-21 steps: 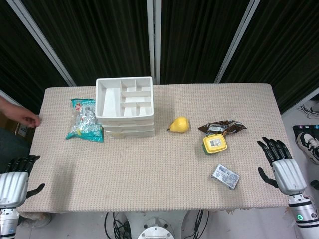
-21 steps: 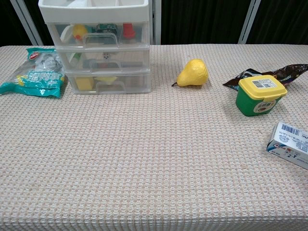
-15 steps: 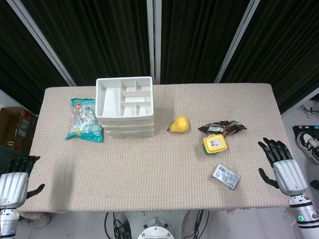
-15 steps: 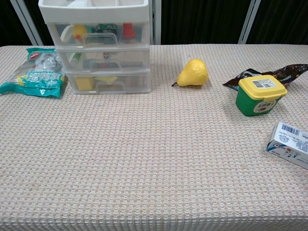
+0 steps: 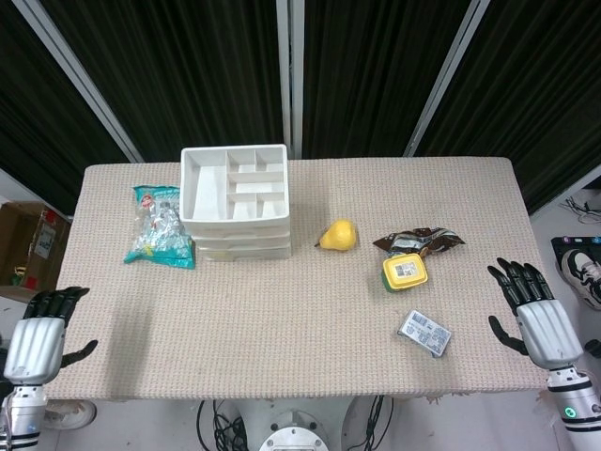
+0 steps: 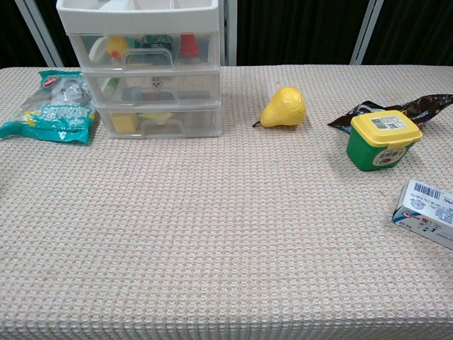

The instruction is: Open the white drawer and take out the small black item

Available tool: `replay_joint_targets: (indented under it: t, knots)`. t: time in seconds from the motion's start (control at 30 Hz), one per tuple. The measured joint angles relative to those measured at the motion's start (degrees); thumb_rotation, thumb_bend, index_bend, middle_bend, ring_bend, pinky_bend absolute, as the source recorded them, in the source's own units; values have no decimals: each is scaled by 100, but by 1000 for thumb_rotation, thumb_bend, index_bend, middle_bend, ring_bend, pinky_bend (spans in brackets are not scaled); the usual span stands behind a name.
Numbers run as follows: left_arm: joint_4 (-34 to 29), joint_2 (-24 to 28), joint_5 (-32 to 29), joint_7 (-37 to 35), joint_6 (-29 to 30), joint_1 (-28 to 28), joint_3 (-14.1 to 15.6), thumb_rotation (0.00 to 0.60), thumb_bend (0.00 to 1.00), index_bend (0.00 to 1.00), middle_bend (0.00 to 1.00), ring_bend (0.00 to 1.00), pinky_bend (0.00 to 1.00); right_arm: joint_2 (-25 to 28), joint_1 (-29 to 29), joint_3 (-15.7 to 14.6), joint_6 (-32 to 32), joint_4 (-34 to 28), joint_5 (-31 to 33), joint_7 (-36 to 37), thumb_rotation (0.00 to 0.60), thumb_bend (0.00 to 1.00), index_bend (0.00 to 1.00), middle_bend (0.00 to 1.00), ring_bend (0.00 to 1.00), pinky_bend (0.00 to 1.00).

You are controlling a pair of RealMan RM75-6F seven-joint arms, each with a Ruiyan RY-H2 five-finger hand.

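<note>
The white drawer unit [image 6: 148,74] sits at eleven o'clock, all drawers closed; only the chest view shows their dim contents. The head view alone shows the left hand [image 5: 38,343] and right hand [image 5: 535,315], fingers spread, empty. A pear [image 6: 284,108] lies rightward.

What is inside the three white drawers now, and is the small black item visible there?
Through the clear fronts of the drawer unit: yellow, teal and red things on top, something dark in the middle, yellow at the bottom. All are closed; the plastic lets their shapes show, and the small dark thing in the middle is likely the black item.
</note>
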Motion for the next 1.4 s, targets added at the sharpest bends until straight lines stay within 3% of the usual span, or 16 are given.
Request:
replay_joint_targets:
  t: [0.07,0.2,0.27,0.37,0.57,0.73,1.13,1.4]
  knots:
    - [-51,-78,56,-251,-155,-148,-35,600,48,215,271,298,412,49,5,21,38,-60,-28,-61,600,327,0,0,0,0]
    - [-188,-283,104,-780,-646,-577,-163,600,128,207,472,611,788,167,23,62,91,-241,-80,-190,600,327,0,0,0,0]
    - [-277,-420,64,-1088,-914,-812,-271,600,201,201,587,752,894,216,25,68,122,-303,-117,-218,600,327,0,0,0,0]
    - [-347,-632,-72,-1606,-1290,-1115,-423,600,300,190,717,890,975,281,17,77,163,-361,-136,-260,600,327,0,0,0,0]
    - [-323,-1210,-504,-2856,-2093,-1747,-747,600,418,159,850,984,1000,350,-16,78,222,-447,-163,-321,600,327,0,0,0,0]
    - [27,-1945,-981,-3205,-2482,-2157,-982,600,441,139,865,991,1000,331,-39,61,225,-437,-149,-317,600,327,0,0,0,0]
    - [835,-2920,-1359,-4497,-2669,-2513,-1319,600,463,119,878,996,1000,277,-69,36,197,-389,-108,-298,600,327,0,0,0,0]
    - [1269,-3317,-1645,-4647,-2733,-2713,-1551,600,463,119,879,996,1000,279,-99,37,201,-369,-58,-278,600,327,0,0,0,0]
